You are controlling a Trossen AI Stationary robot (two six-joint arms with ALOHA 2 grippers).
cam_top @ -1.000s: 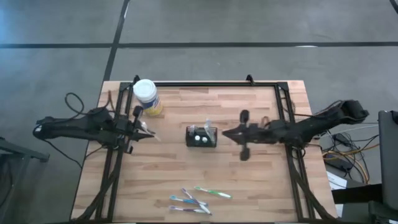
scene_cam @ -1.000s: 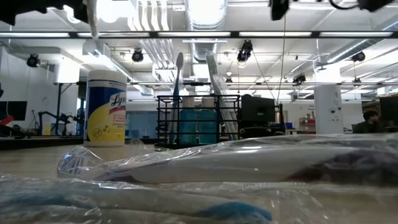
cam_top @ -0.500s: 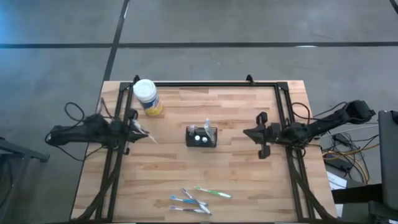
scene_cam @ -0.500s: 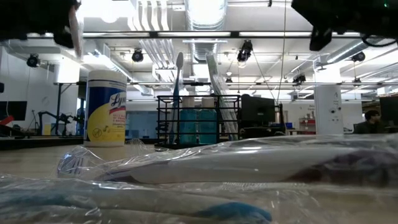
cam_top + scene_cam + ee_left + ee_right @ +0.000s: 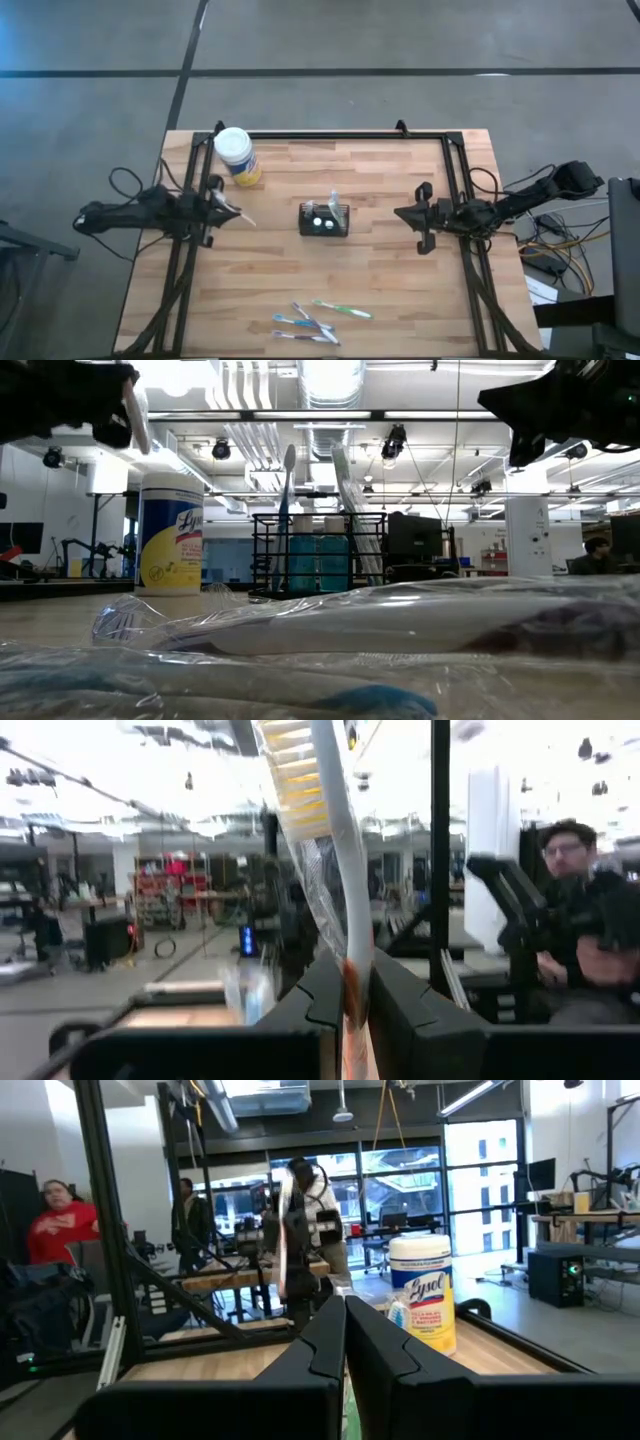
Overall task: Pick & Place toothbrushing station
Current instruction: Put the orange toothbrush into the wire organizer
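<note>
1. Nearest my low camera lie the clear-wrapped toothbrushes, a loose clutch of three or four on the front part of the light wooden tabletop, well apart from both arms.

2. Mid-table stands the small black wire-mesh toothbrush caddy. Its long axis runs left to right across the table. Two brushes already stand up out of it, and the low view shows two teal items behind the mesh (I can't tell what they are).

3. My left gripper hangs over the left edge of the tabletop. Its fingers are clenched on a wrapped white toothbrush with yellowish bristles, bristle end away from the wrist. The caddy lies straight out ahead of those fingers, toward the table's middle, with bare wood between.

4. My right gripper sits at the opposite edge, facing in, fingers closed together with nothing between them. It is about as far from the caddy as the left, perhaps a little nearer.

5. I judge that the next move belongs to the left arm: carry the brush inward along the caddy's long axis, then tip it upright over a free compartment (the standing brushes are the thing to avoid).

6. Farthest back, at the rear left corner, is the yellow round wipes tub with white lid, clear of that path.
</note>
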